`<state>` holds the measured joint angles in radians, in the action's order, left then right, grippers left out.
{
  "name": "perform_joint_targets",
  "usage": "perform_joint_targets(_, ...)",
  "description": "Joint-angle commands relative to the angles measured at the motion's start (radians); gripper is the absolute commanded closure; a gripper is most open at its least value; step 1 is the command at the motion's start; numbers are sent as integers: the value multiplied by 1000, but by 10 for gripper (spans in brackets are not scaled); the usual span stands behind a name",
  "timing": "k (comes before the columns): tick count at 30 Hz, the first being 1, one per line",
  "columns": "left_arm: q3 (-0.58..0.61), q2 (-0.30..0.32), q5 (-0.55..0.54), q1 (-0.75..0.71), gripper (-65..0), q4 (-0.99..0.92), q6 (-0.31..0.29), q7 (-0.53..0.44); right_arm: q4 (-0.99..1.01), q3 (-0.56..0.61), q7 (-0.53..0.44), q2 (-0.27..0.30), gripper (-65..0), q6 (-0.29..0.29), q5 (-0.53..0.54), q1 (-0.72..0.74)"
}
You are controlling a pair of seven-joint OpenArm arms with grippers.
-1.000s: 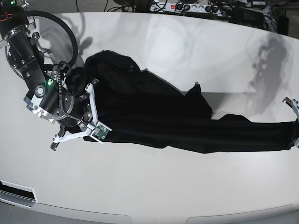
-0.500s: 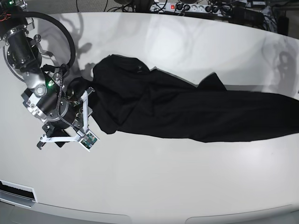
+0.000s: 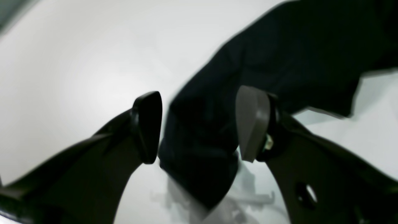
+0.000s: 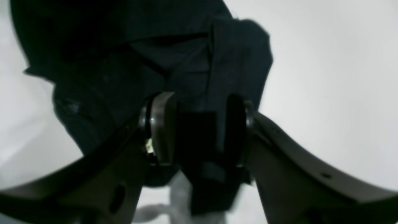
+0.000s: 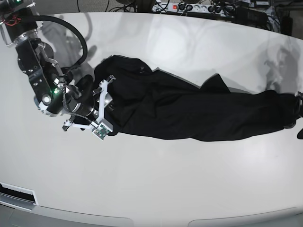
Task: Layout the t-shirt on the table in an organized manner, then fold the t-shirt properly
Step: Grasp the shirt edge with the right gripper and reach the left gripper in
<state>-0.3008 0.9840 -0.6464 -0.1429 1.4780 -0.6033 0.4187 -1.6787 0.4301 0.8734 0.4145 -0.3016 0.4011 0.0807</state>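
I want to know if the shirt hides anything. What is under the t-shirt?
Only the table shows around the t-shirt. The surface beneath the cloth is covered, so anything under it cannot be seen.

power strip (image 5: 187, 7), tangled cables (image 5: 227, 8), grey floor (image 5: 94, 4)

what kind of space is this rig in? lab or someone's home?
Most likely a robotics lab or test bench. A bare glossy white table holds only a black t-shirt, and power strips with tangled cables line its far edge.
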Motion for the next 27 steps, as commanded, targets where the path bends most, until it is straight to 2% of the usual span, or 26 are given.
perform_joint_targets(1, -14, 30, -7, 19, -381, 10, 3, -19, 12, -6, -25, -12, -290, -2, -16, 17)
perform_joint_targets(4, -14, 30, -13, 42, -381, 10, 4, -18, 70, -6, -27, -64, -289, 40, -127, 19)
perform_joint_targets(7, -14, 30, -92, 71, -381, 10, 3, -8, 77, -6, -44, -95, -289, 98, -187, 17)
perform_joint_targets(11, -14, 28, -221, 110, -381, 10, 3, 97, 77, -6, -40, -114, -289, 187, -300, 19)
perform_joint_targets(13, -14, 25, -255, 113, -381, 10, -7, 123, 77, -6, -43, -116, -289, 227, -321, 19)
perform_joint_targets(18, -14, -27, -306, 113, -381, 10, -95, 130, 77, -6, -89, -121, -289, 232, -321, 19)
perform_joint_targets(27, -13, -189, -331, 105, -375, 10, -95, 176, 77, -6, -83, -138, -289, 250, -320, 72)
